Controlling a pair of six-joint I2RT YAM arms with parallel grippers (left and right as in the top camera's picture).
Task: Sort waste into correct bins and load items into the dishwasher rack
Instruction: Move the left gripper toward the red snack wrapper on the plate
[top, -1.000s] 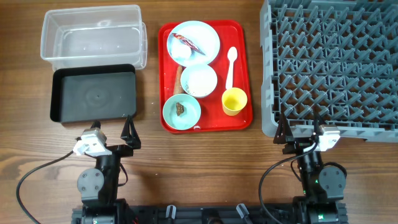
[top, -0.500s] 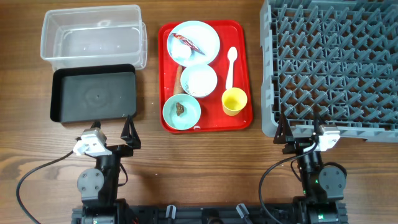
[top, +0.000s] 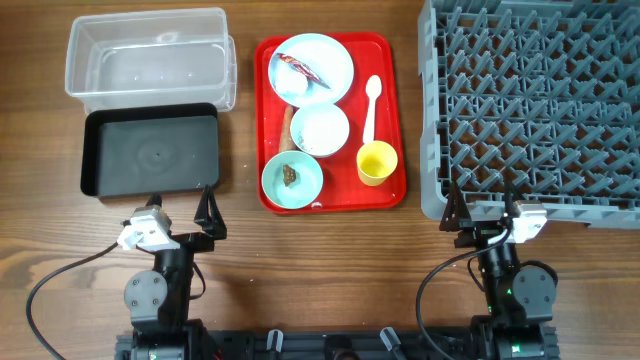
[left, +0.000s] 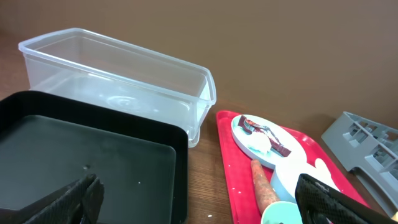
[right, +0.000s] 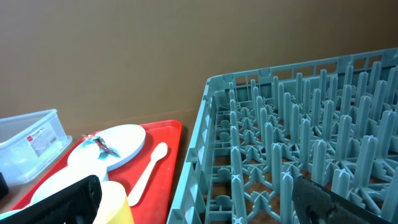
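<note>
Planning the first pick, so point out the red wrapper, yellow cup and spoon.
red wrapper (top: 300, 67), overhead view, its middle.
yellow cup (top: 377, 162), overhead view, inside bottom.
white spoon (top: 369, 115), overhead view, handle.

My working surface is a wooden table (top: 320, 250), mid-brown, its grain running left to right as seen from overhead. Behind it, in both my wrist views, stands a plain brown wall (left: 280, 50), evenly and softly lit.
</note>
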